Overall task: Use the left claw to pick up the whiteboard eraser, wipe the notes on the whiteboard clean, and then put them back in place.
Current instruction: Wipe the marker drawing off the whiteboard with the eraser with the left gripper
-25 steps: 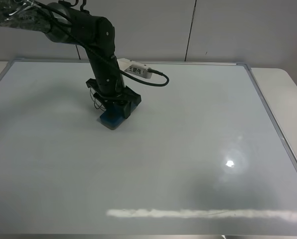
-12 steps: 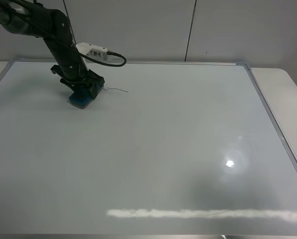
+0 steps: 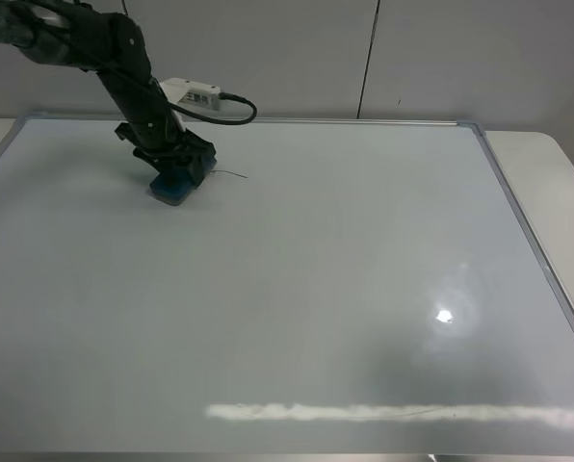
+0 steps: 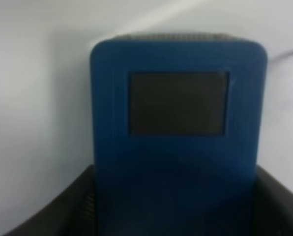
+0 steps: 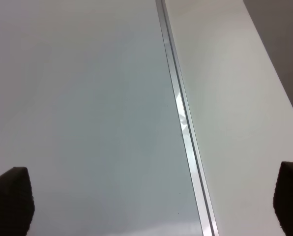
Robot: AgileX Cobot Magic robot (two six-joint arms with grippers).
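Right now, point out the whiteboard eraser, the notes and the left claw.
whiteboard eraser (image 3: 169, 193): exterior high view, its blue lower edge.
notes (image 3: 231, 174): exterior high view, middle of the thin tail.
left claw (image 3: 178, 171): exterior high view, between its fingertips.

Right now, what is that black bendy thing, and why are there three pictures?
The black bendy thing is a robot arm. At its end is the left claw, a two-fingered pincher. It grips the whiteboard eraser, the blue block, down on the whiteboard. Beside the eraser lies a thin pen line, a bit of the notes. One picture comes from a camera up high, looking down on everything. One comes from a camera on that arm's wrist, so the eraser fills it up close. The last comes from the other arm's wrist: its right claw is open and holds nothing, above the board's silver frame.
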